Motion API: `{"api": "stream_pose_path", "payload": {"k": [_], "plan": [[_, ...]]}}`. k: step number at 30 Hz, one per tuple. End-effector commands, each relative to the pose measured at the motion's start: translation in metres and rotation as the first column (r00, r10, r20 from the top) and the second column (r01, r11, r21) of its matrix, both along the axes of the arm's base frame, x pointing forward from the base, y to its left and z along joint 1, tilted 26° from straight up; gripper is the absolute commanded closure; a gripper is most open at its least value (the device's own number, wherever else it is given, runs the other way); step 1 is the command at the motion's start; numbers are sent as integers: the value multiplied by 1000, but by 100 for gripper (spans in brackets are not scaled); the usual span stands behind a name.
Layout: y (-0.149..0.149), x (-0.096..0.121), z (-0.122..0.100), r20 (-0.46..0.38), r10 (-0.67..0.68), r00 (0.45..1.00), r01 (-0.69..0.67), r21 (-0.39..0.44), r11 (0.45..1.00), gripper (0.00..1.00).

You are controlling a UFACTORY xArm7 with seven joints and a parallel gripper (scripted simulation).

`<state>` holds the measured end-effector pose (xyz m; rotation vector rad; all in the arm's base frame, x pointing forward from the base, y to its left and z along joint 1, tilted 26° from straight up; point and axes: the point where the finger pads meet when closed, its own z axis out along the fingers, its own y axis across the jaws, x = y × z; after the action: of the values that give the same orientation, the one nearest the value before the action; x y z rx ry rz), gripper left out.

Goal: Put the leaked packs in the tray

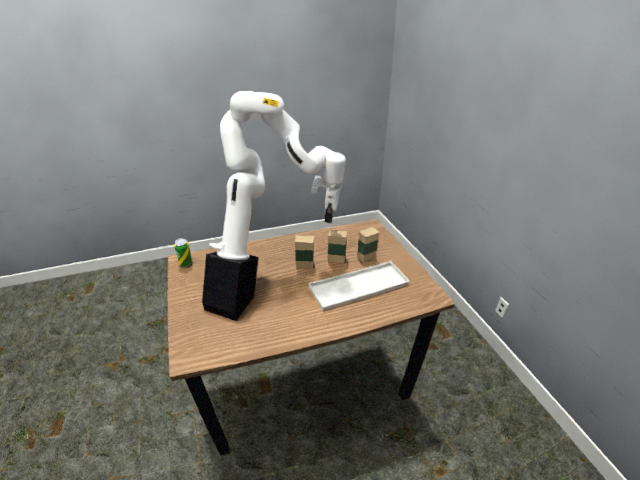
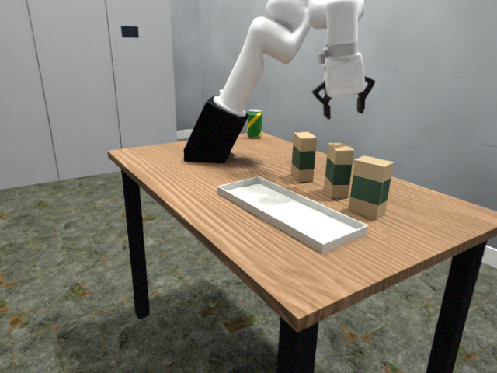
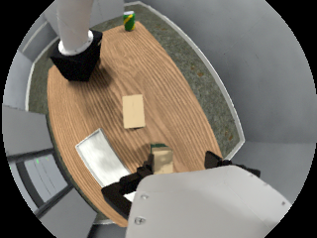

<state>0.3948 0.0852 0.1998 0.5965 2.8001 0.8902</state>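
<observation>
Three tan coffee packs with dark green bands stand upright in a row: the left pack (image 1: 304,253) (image 2: 304,157) (image 3: 134,112), the middle pack (image 1: 337,247) (image 2: 338,172) (image 3: 162,162) and the right pack (image 1: 368,245) (image 2: 370,188). The right pack is hidden in the wrist view. My gripper (image 1: 328,220) (image 2: 344,113) (image 3: 180,161) is open and empty, pointing down above the row, near the middle pack and clear of its top. The white tray (image 1: 356,285) (image 2: 286,210) (image 3: 101,155) is empty and lies in front of the packs, partly behind the gripper in the wrist view.
A green and yellow can (image 1: 183,253) (image 2: 255,123) (image 3: 129,21) stands at the far left of the wooden table (image 1: 248,330) (image 2: 241,245) (image 3: 163,84), beyond the arm's black base (image 1: 229,285) (image 2: 214,132) (image 3: 79,61). Walls stand behind the table and to its right.
</observation>
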Motion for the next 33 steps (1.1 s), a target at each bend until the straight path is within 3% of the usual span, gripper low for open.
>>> {"api": "stream_pose_path", "payload": {"k": [1, 12, 33], "plan": [[6, -49, -22, 23, 20, 1000, -18, -83, 996, 0], [-13, -106, -67, 28, 40, 999, -33, -203, 979, 0], [-14, -107, -68, 28, 40, 999, -33, -206, 978, 0]]}}
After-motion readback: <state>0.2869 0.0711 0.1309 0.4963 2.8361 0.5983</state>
